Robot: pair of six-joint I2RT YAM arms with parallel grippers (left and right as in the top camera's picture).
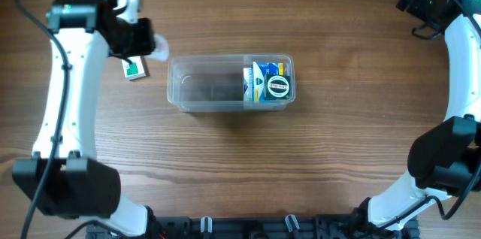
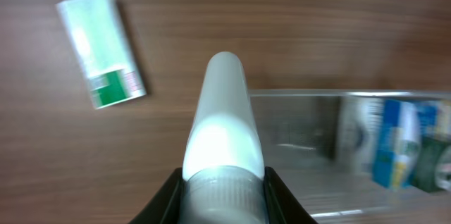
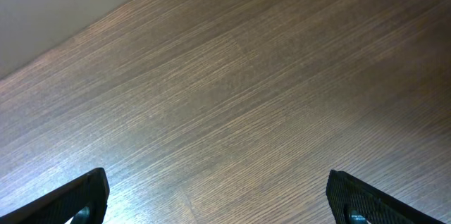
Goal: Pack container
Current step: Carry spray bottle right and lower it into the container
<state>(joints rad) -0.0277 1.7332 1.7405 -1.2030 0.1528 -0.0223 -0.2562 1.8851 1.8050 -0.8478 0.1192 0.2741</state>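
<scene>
The clear plastic container (image 1: 207, 81) stands mid-table with several small packages (image 1: 268, 81) packed at its right end. It also shows in the left wrist view (image 2: 296, 122), with the packages (image 2: 394, 143) at right. My left gripper (image 1: 150, 43) is shut on a white tube (image 2: 222, 132), held by its ribbed cap above the table, left of the container. A small white and green box (image 1: 134, 68) lies on the table below it, also in the left wrist view (image 2: 101, 48). My right gripper (image 3: 218, 196) is open and empty at the far right back corner (image 1: 421, 2).
Wood-grain table (image 1: 301, 164) all around. The table's back edge shows in the right wrist view (image 3: 84, 30). The arms' bases stand along the front edge.
</scene>
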